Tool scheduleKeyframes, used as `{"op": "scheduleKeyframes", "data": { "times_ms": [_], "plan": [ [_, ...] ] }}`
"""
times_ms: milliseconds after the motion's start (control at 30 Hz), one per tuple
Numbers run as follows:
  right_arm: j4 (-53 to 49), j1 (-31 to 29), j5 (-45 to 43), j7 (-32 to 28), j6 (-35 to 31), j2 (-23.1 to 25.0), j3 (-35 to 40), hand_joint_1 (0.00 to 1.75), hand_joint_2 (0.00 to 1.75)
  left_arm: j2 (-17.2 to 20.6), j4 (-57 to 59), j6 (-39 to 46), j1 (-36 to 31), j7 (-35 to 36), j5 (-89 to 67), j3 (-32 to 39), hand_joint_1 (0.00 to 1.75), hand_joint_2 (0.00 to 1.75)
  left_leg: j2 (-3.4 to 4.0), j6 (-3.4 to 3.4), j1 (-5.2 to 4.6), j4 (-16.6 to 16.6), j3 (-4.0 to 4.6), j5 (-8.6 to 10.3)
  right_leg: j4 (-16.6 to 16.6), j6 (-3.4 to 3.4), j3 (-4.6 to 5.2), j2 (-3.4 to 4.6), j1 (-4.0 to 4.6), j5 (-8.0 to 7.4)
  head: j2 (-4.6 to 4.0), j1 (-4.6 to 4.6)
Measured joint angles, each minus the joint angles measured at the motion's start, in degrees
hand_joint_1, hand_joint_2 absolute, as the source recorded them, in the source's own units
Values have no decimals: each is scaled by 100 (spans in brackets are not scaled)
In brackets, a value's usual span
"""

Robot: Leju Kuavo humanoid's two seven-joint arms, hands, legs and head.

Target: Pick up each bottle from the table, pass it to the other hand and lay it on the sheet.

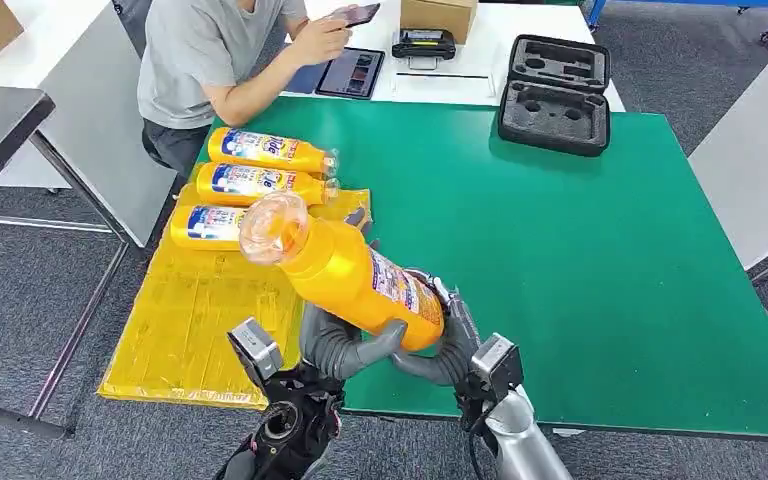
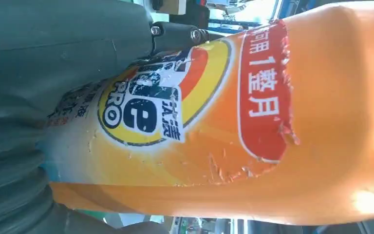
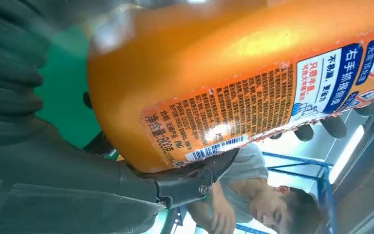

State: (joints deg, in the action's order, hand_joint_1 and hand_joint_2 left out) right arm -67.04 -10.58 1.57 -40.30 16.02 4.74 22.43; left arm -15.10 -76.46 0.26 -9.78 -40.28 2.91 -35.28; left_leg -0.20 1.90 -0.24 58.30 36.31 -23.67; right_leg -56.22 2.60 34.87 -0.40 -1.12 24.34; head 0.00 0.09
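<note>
Both hands, left hand [image 1: 345, 345] and right hand [image 1: 438, 345], grip one orange bottle [image 1: 355, 275] above the green worktop's [image 1: 580, 260] near edge; three bottles [image 1: 255, 180] lie on the yellow sheet [image 1: 190, 320].

Lab/workshop: green worktable [image 1: 600, 250], foam equipment case [image 1: 554, 95], cardboard box [image 1: 438, 17].

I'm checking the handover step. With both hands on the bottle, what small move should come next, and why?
Probably the right robot hand should let go. Both it and the left robot hand grip the bottle, which hangs tilted over the table edge beside the sheet, where three bottles already lie on the left.
</note>
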Motion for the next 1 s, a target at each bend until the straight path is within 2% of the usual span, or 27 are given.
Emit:
{"op": "scheduleKeyframes", "data": {
  "times_ms": [1000],
  "plan": [
    [-44, 58, -92, 0, 173, -114, -240, 175, 175, 17, 0, -164, 50, 0, -79, 4, 0, 175, 0, 0, 0, 0, 0, 0, 0, 0, 0, 0, 0, 0, 0, 0]
  ]
}}
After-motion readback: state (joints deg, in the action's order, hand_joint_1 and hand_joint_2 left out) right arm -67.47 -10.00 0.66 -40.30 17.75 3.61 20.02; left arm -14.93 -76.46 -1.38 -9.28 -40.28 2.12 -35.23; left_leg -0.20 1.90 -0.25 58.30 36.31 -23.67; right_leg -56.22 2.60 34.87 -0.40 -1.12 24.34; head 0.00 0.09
